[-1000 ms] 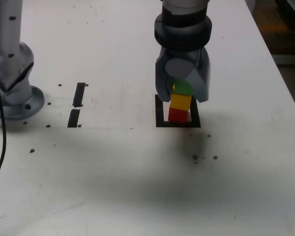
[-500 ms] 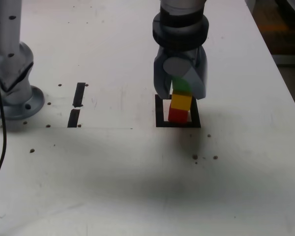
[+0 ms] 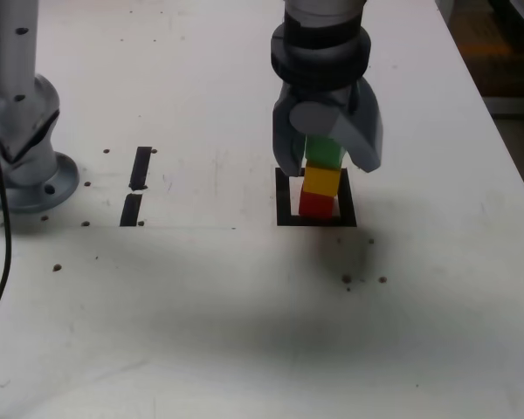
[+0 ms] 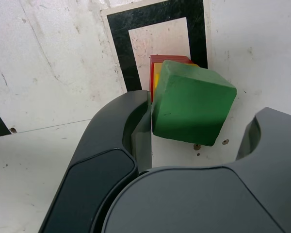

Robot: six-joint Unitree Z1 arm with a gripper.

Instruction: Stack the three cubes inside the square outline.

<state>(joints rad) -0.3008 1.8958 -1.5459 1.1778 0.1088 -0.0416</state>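
The three cubes stand in one stack: red (image 3: 315, 205) at the bottom, yellow (image 3: 321, 181) in the middle, green (image 3: 324, 150) on top. The stack sits inside the square outline (image 3: 285, 196), toward its right side in the exterior view. My gripper (image 3: 328, 164) hangs straight over the stack, open, with its jaws on either side of the green cube. In the wrist view the green cube (image 4: 191, 109) rests against one jaw and a clear gap separates it from the other. Slivers of the red cube (image 4: 167, 59) and the yellow cube (image 4: 156, 80) show beneath it, over the outline (image 4: 117, 43).
A grey arm base (image 3: 22, 131) with a black cable (image 3: 0, 262) stands at the exterior view's left. Two short black tape strips (image 3: 141, 168) lie left of the outline. The table's edge (image 3: 506, 148) runs down the exterior view's right.
The gripper has opened: one jaw swung outward to the exterior view's right, off the green cube. The stack has stayed in place.
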